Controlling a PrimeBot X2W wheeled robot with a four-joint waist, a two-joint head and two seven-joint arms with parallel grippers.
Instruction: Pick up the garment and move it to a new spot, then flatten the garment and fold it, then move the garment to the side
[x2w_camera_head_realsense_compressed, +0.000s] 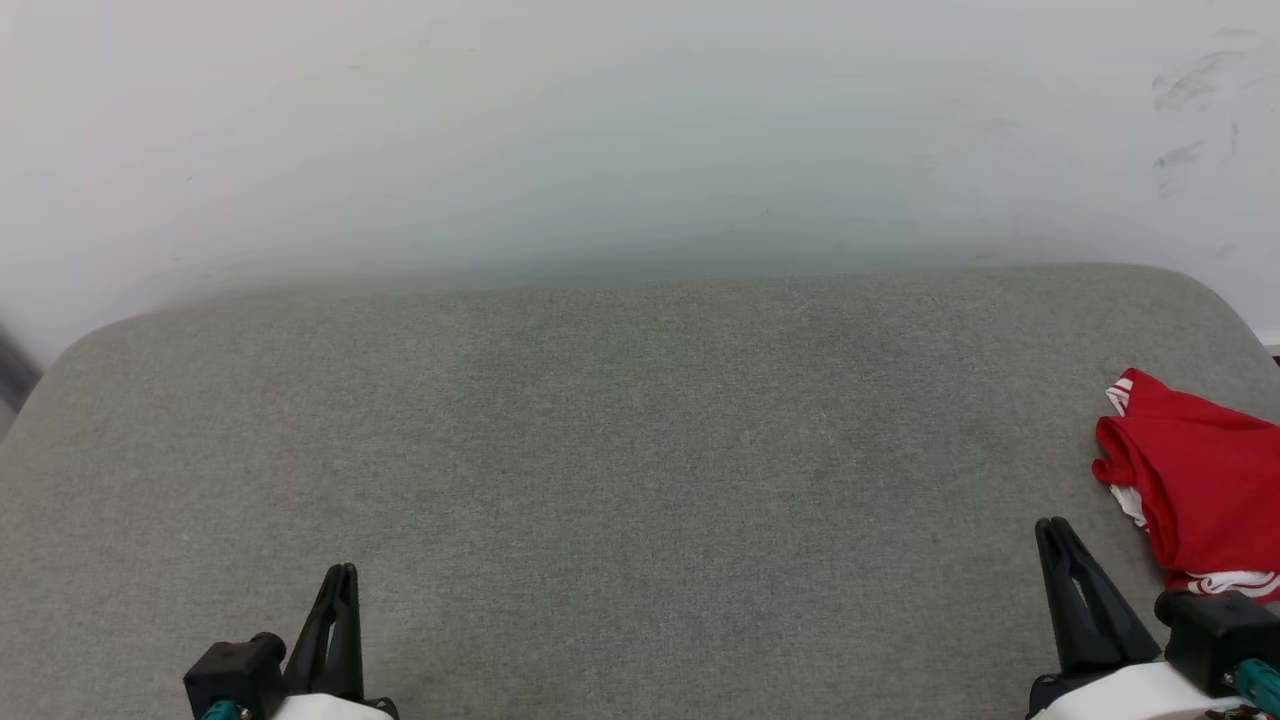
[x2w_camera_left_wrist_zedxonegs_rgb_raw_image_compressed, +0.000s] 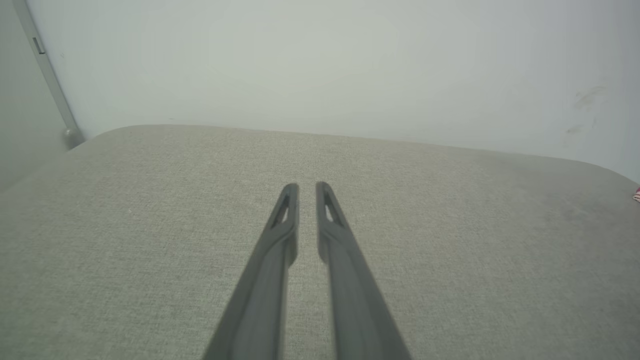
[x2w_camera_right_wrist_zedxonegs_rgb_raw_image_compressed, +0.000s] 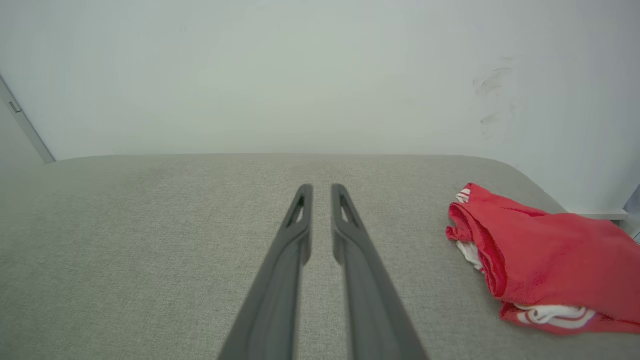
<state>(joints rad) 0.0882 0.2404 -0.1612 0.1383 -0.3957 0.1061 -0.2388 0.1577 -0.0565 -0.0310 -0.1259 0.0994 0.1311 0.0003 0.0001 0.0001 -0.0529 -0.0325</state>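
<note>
Down at the near edge of the head view, the left gripper (x2w_camera_head_realsense_compressed: 343, 572) and the right gripper (x2w_camera_head_realsense_compressed: 1053, 527) point away across the seat. Each has its two dark fingers drawn almost together, with a thin slit between them. Nothing is caught in either one.

The garment (x2w_camera_head_realsense_compressed: 1200, 480) lies folded in a compact bundle on the right end of the grey cushion (x2w_camera_head_realsense_compressed: 640, 450), close to that end's rounded far corner. It is mostly red. White cloth pokes out along its left side and at its near end, and a bit of red-and-white striped trim shows at its far left corner. Its right part runs out past the edge of the head view. It sits just to the right of the right gripper and a little farther off, with bare cushion between them and no contact. The left gripper is well apart from it, over the near left part of the cushion.

Behind the cushion rises a pale wall (x2w_camera_head_realsense_compressed: 640, 130), with a few dark scuff marks (x2w_camera_head_realsense_compressed: 1190, 85) high on its right side.
</note>
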